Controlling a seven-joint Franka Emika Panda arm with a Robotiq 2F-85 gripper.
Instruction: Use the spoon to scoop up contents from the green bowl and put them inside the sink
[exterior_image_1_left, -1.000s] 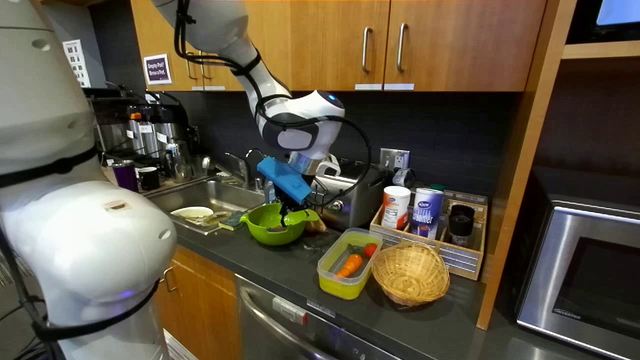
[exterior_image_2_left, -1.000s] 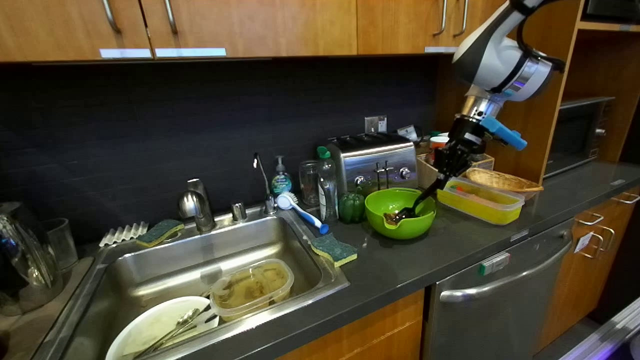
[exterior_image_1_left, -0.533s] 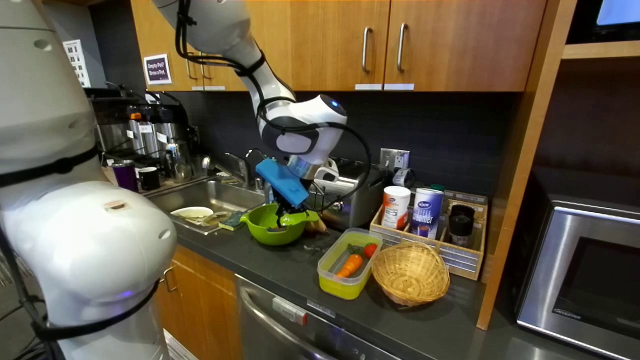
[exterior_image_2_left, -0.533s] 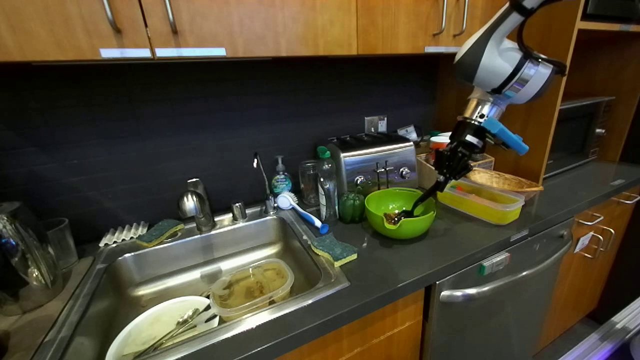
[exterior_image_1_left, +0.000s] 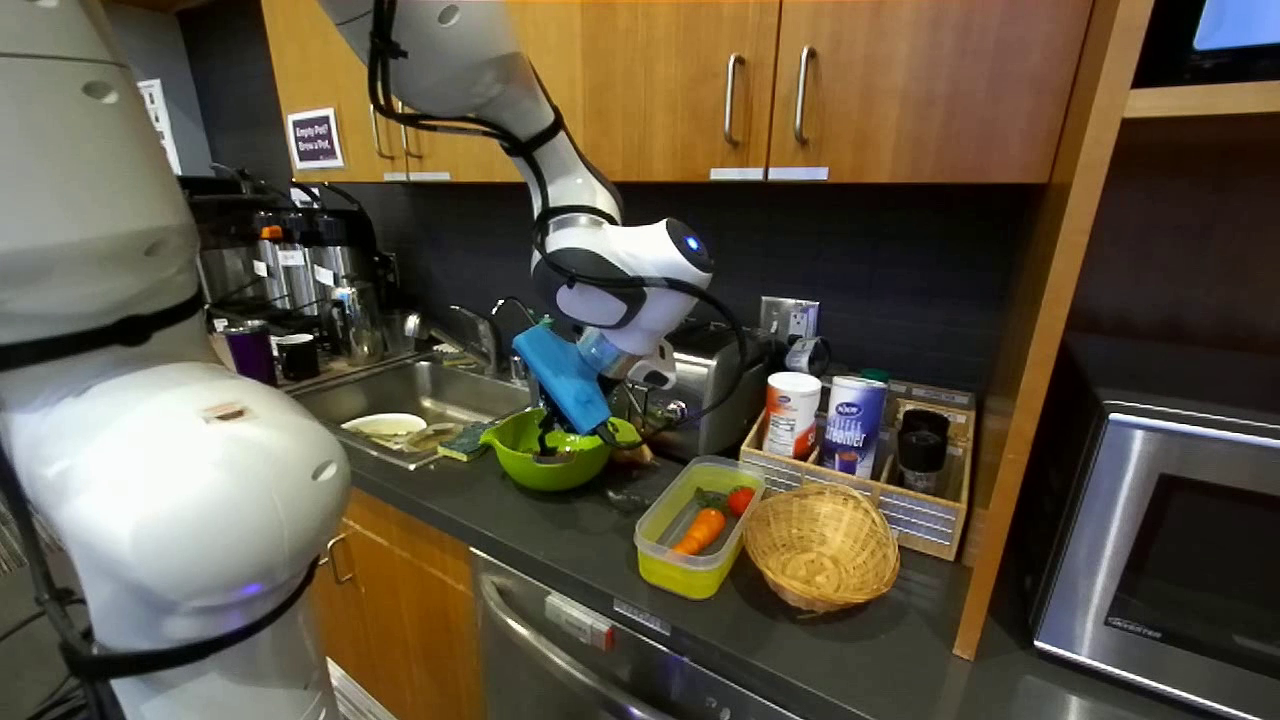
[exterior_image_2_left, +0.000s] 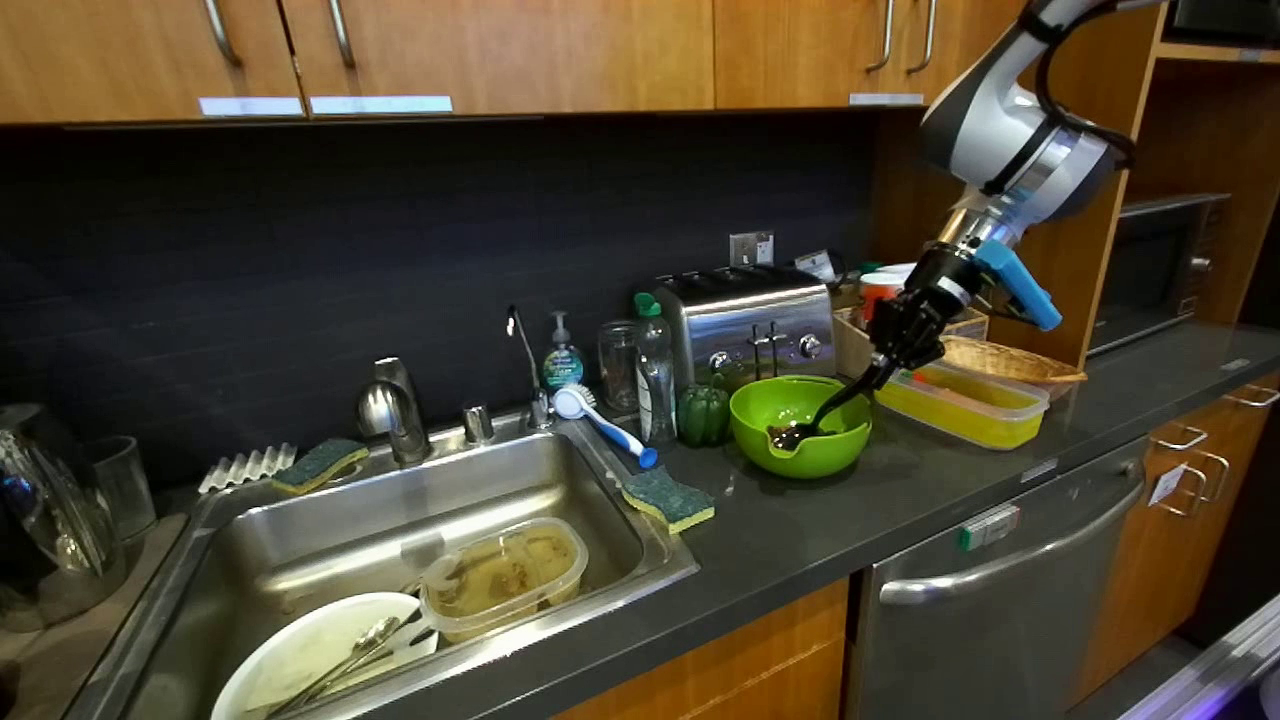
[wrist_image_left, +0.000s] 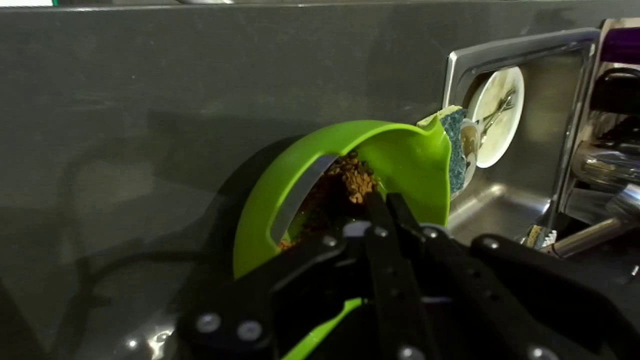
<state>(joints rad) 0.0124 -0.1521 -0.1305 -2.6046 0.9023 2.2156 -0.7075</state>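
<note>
Grasping the handle of the black spoon in my clenched claw, I have the spoon's head down inside the green bowl, at the brown, crumbly contents. Its handle slants up over the rim. The bowl stands on the table, near a green pepper. A sponge lies between bowl and sink; the sink holds a white dish and a clear container.
</note>
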